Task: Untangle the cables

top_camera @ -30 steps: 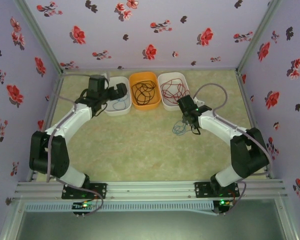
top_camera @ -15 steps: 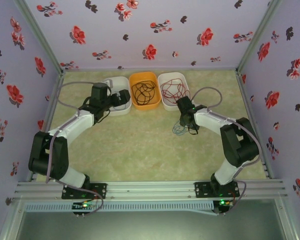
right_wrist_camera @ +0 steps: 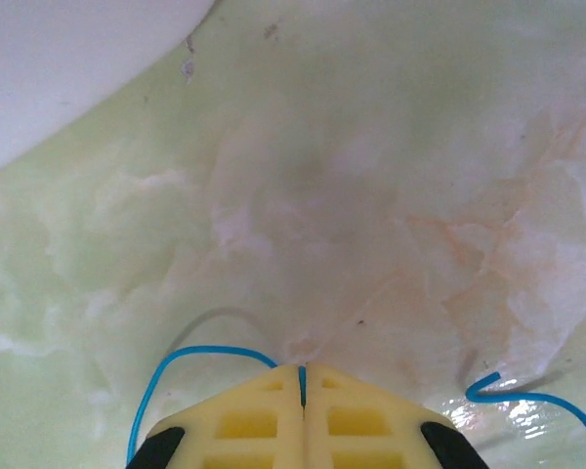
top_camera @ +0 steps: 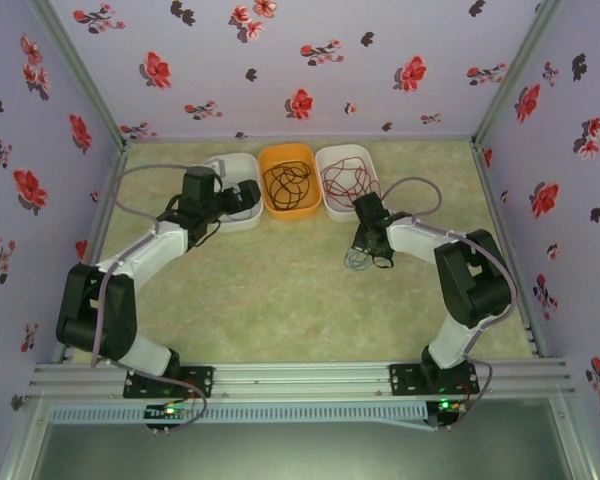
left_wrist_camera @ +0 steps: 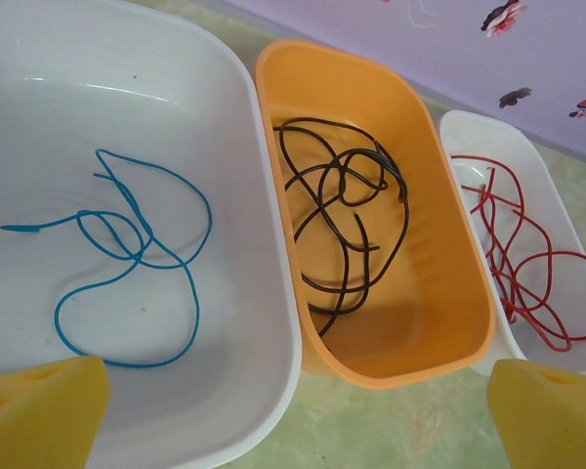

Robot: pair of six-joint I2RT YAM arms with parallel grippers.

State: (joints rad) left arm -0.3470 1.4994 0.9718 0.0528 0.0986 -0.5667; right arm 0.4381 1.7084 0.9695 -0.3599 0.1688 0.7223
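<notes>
- Your left gripper (left_wrist_camera: pixel 293 420) stood wide open and held nothing. It hung over the near rim of the left white bin (left_wrist_camera: pixel 264 293), where the sorted blue cable (left_wrist_camera: pixel 137 234) lay in loose loops.
- Just right of that, the orange bin (left_wrist_camera: pixel 469 332) held the black cable (left_wrist_camera: pixel 342 225). Beside it, the right white bin (left_wrist_camera: pixel 469 127) held the red cable (left_wrist_camera: pixel 527 254).
- Your right gripper (right_wrist_camera: pixel 303 376) was pinched shut on the loose blue cable (right_wrist_camera: pixel 205 354), low over the table (right_wrist_camera: pixel 371 195) just in front of the right white bin.
- The strand ran out to the left of the fingertips.
- The bin that already held blue lay well to the left of your right gripper, past the other two bins. Your left arm was the nearer one to it, so I judged the next move to be a long carry leftward or a handover.
</notes>
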